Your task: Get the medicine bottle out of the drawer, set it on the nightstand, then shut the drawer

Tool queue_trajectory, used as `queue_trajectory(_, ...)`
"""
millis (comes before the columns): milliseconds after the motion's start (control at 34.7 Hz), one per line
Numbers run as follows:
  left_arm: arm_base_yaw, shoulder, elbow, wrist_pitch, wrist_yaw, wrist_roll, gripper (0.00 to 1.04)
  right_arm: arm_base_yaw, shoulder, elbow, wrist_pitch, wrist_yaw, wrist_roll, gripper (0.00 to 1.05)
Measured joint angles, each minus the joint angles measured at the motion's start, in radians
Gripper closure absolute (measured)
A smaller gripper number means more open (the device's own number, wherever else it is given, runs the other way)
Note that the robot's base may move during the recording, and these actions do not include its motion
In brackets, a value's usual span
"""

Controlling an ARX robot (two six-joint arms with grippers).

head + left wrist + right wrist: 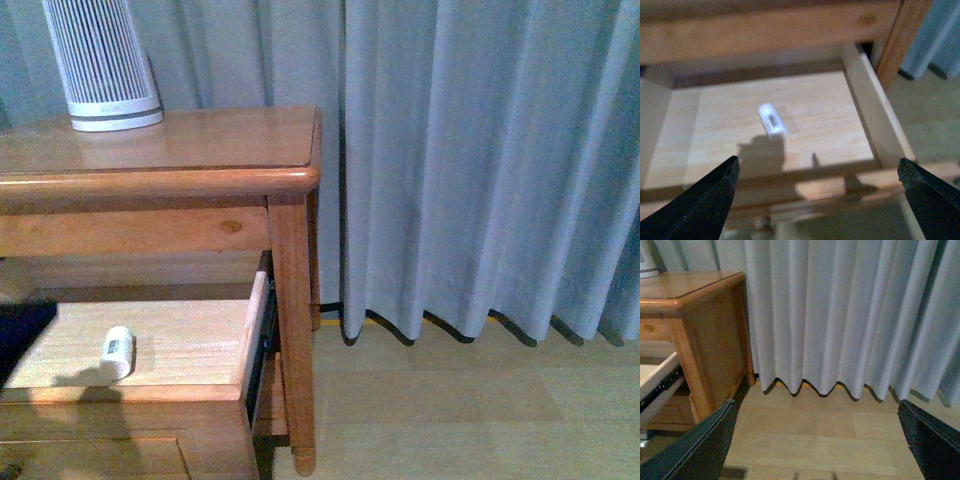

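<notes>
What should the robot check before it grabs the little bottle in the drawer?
1. Drawer open: ok.
2. Medicine bottle lying on its side, nothing covering it: ok.
3. Left gripper open and aimed at the bottle: ok.
4. Fingers around the bottle: not ok, they are apart from it.
5. Bare spot on the nightstand beside the ribbed device: ok.
6. Right gripper clear of the drawer, facing the curtain: ok.
</notes>
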Motion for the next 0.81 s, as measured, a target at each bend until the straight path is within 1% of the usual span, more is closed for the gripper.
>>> queue_trajectory(86,0.014,-0.097,0.033,0.002,-0.028,-0.005,0.07,0.000,0.000,0.000,0.000,0.000,0.000,0.07)
queue_trajectory(144,0.015,-0.154,0.039,0.037,-0.064,0.002,0.07,0.000,0.000,0.000,0.000,0.000,0.000,0.07)
queue_trajectory(231,0.009,-0.225,0.039,0.058,-0.086,0.005,0.07,0.000,0.000,0.000,0.000,0.000,0.000,0.07)
queue_trajectory(404,-0.035,-0.381,0.013,-0.009,-0.097,-0.017,0.07,0.000,0.000,0.000,0.000,0.000,0.000,0.07)
queue_trajectory(461,-0.056,-0.465,-0.018,-0.089,-0.122,-0.060,0.07,0.000,0.000,0.000,0.000,0.000,0.000,0.07)
queue_trajectory(548,-0.063,-0.533,-0.058,-0.156,-0.121,-0.100,0.07,0.000,0.000,0.000,0.000,0.000,0.000,0.07)
queue_trajectory(692,-0.065,-0.568,-0.084,-0.172,-0.118,-0.136,0.07,0.000,0.000,0.000,0.000,0.000,0.000,0.07)
queue_trajectory(721,-0.074,-0.571,-0.094,-0.144,-0.176,-0.121,0.12,0.000,0.000,0.000,0.000,0.000,0.000,0.07)
queue_trajectory(750,-0.076,-0.579,-0.109,-0.119,-0.211,-0.107,0.17,0.000,0.000,0.000,0.000,0.000,0.000,0.07)
queue_trajectory(807,-0.062,-0.616,-0.154,-0.100,-0.232,-0.084,0.31,0.000,0.000,0.000,0.000,0.000,0.000,0.07)
